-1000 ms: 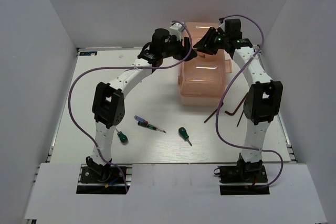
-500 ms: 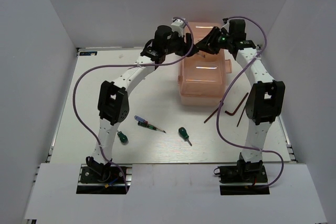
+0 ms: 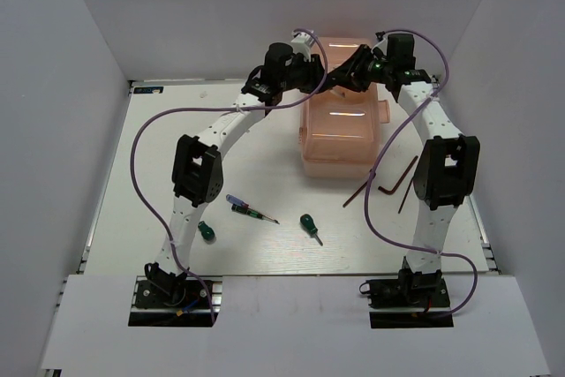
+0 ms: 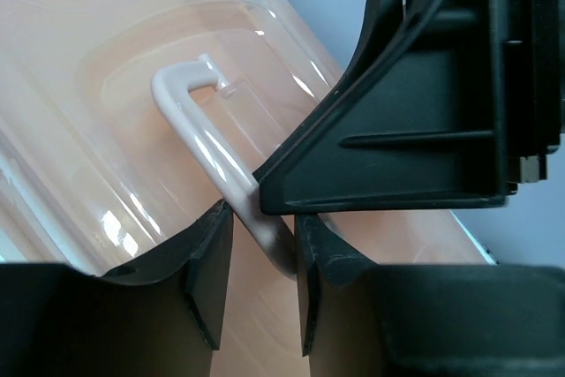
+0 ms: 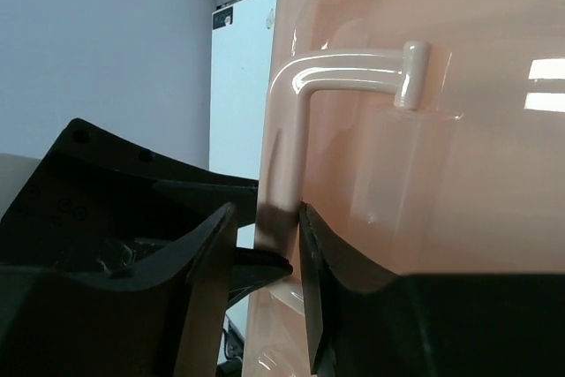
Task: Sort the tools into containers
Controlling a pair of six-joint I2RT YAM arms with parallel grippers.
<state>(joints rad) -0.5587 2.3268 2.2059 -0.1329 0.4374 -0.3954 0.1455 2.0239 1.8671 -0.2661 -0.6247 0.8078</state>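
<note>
The peach-pink toolbox (image 3: pixel 340 134) stands closed at the table's back middle. Both grippers meet over its white lid handle (image 4: pixel 190 121). My left gripper (image 3: pixel 320 77) straddles one end of the handle in the left wrist view (image 4: pixel 260 218); the bar lies against one finger with a gap to the other. My right gripper (image 3: pixel 347 77) straddles the handle (image 5: pixel 353 72) the same way in the right wrist view (image 5: pixel 267 214). On the table lie two green screwdrivers (image 3: pixel 206 231) (image 3: pixel 309 224), the blue-and-red screwdriver (image 3: pixel 245 208) and dark hex keys (image 3: pixel 386 184).
The white back wall stands close to the toolbox. Purple cables loop from both arms over the table. The tools lie in front of the toolbox, between the two arm bases.
My left gripper has moved slightly right and closed partway around the lid handle. My right gripper has shifted slightly and stays at the handle. The tools have not moved.
</note>
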